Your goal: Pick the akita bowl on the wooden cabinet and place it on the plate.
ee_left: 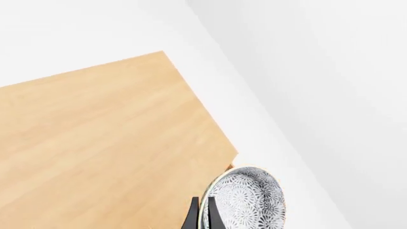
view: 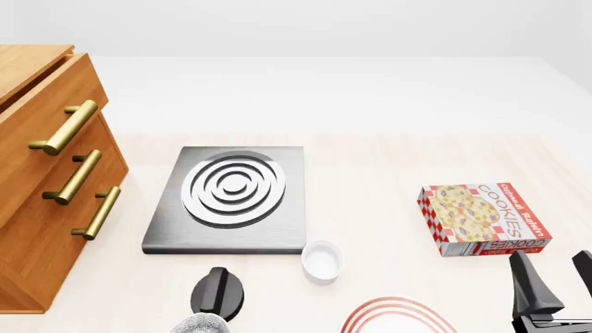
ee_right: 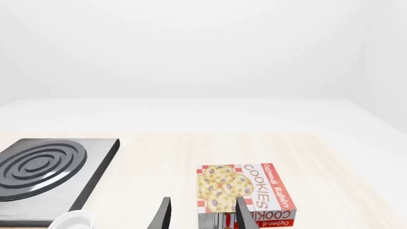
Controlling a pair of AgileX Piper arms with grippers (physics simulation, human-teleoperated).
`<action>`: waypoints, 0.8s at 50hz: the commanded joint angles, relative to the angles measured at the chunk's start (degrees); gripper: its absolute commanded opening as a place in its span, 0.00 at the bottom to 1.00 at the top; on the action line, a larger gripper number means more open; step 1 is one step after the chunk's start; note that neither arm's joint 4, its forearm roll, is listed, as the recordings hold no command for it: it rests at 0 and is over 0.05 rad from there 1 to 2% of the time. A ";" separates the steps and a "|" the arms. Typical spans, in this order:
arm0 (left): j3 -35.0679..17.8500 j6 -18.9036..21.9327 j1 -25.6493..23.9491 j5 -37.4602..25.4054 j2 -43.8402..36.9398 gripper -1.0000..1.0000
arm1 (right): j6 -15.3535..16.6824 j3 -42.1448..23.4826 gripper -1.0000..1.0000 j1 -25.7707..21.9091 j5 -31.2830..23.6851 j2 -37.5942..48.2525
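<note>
Pale surface, white walls: left gripper (ee_left: 205, 214) jaws pinch the bowl (ee_left: 249, 200) rim, carried beside the cabinet top; right gripper (ee_right: 202, 214) jaws wide, idle; thin rim grip may slip, dropping bowl short.

**White Room, Pale Wooden Table**

Set in a plain, bright space. Far behind the table (view: 370, 180), a smooth white wall (view: 324, 28), unmarked and evenly toned. Beyond the table's far edge, a broad off-white floor (view: 351, 94), meeting the wall in a soft, barely visible line. Table top in pale, fine-grained wood with a matte finish, filling the near and middle ground of the front view. At the table's left side, a large orange-brown wooden cabinet (view: 28, 222), front angled toward the table's middle, with three stacked drawers, each fitted with one of the brass bar handles (view: 65, 128). Lit softly and evenly from above; faint, short shadows on the table top, a mild sheen on the brass.
</note>
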State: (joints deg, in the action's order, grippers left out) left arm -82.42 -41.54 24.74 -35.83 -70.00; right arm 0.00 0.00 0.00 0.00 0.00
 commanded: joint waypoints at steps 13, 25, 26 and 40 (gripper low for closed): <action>2.01 -2.78 -7.80 0.12 1.50 0.00 | 0.00 0.00 1.00 0.00 0.00 0.00; 2.85 -3.88 -10.98 0.23 2.08 0.00 | 0.00 0.00 1.00 0.00 0.00 0.00; 2.81 -3.95 -11.26 0.17 2.06 0.00 | 0.00 0.00 1.00 0.00 0.00 0.00; 3.73 -3.26 -15.02 -0.02 1.90 0.00 | 0.00 0.00 1.00 0.00 0.00 0.00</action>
State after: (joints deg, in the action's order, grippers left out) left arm -79.17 -45.23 12.27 -36.04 -68.21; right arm 0.00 0.00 0.00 0.00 0.00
